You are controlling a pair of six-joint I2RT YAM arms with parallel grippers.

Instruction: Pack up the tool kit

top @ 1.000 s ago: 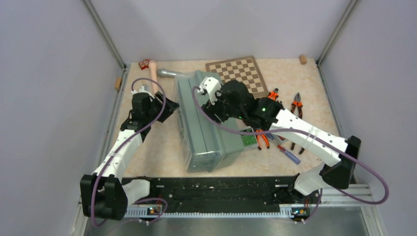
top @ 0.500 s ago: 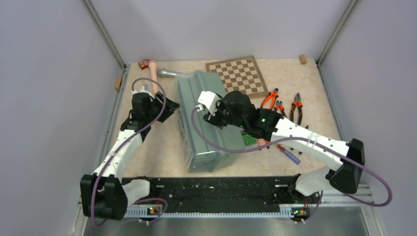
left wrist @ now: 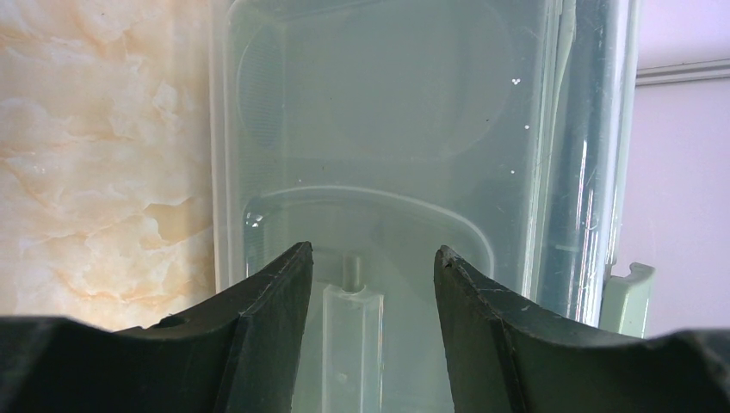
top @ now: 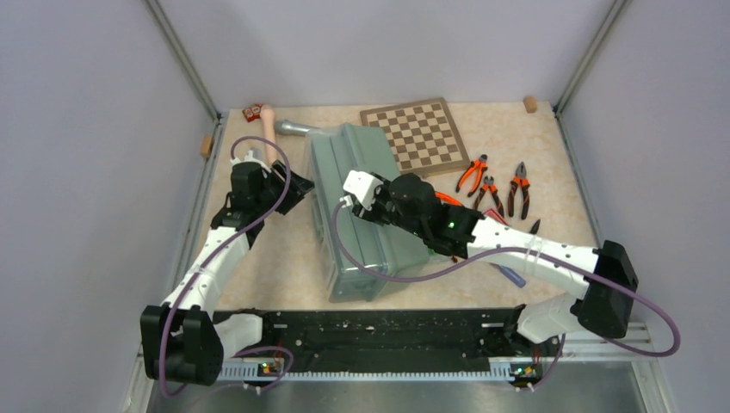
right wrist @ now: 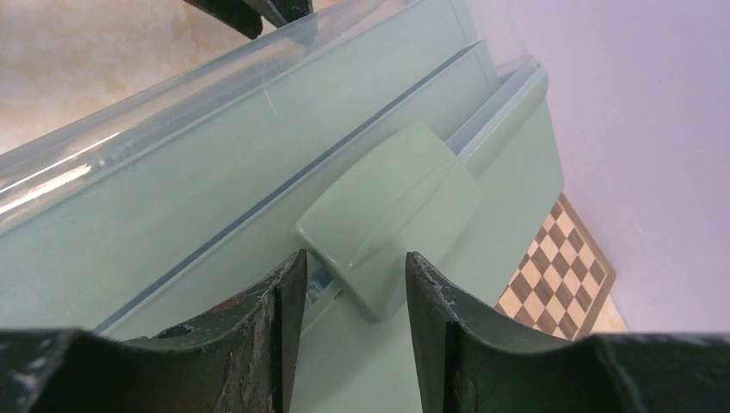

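The sage-green toolbox (top: 361, 249) lies in the middle of the table with its translucent lid (left wrist: 387, 129) down. My left gripper (top: 297, 185) is at the box's left side, open (left wrist: 373, 258), and the lid's clear handle post (left wrist: 353, 344) stands between the fingers untouched. My right gripper (top: 355, 196) hovers over the box's right side, open (right wrist: 355, 258), and a corner of the pale green latch (right wrist: 392, 211) reaches between its tips. Three orange-handled pliers (top: 489, 185) lie to the right of the box. A blue screwdriver handle (top: 510, 275) peeks out from under the right arm.
The chessboard (top: 422, 133) lies at the back, touching the box's far corner. A hammer (top: 284, 127) lies at the back left beside small red pieces (top: 252, 112). Small cork blocks sit at the back right (top: 529, 104) and the left wall (top: 207, 144).
The right arm has sunk a little and turned, uncovering more of the pliers, and its jaws have narrowed. The left arm has not moved.
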